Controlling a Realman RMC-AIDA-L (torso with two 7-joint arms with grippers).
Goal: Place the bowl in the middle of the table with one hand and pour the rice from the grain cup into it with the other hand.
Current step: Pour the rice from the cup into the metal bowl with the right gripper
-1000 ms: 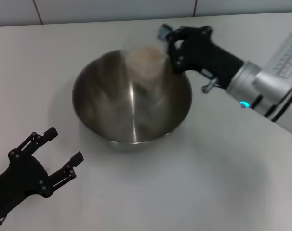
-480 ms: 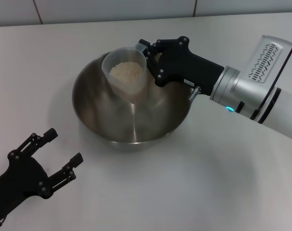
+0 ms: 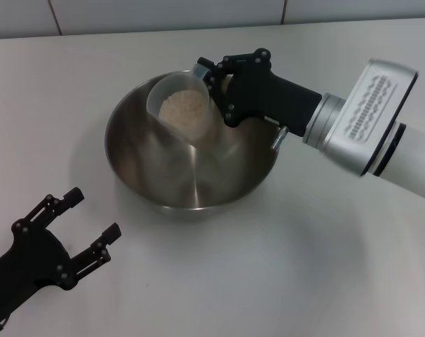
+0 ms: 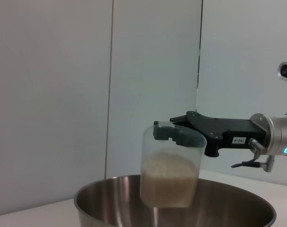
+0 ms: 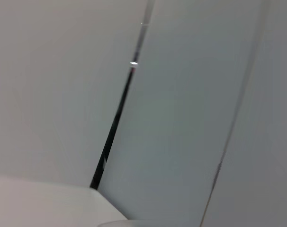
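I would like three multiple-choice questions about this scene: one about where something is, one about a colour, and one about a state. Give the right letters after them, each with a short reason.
1. Where is the grain cup?
A. Lying on the table beside the bowl
B. Held above the bowl, over its far side
C. Standing inside the left gripper

2. What colour are the gripper fingers?
A. Black
B. White
C. Orange

3. What is the state of the rice?
A. All poured out into the bowl
B. Scattered over the table
C. Inside the cup

Answers:
1. B: the right gripper holds the cup over the bowl, and the left wrist view shows it clear of the rim.
2. A: both grippers, including the left gripper resting open near the table's front, are black.
3. C: the pale grains fill the cup, and none shows in the bowl.
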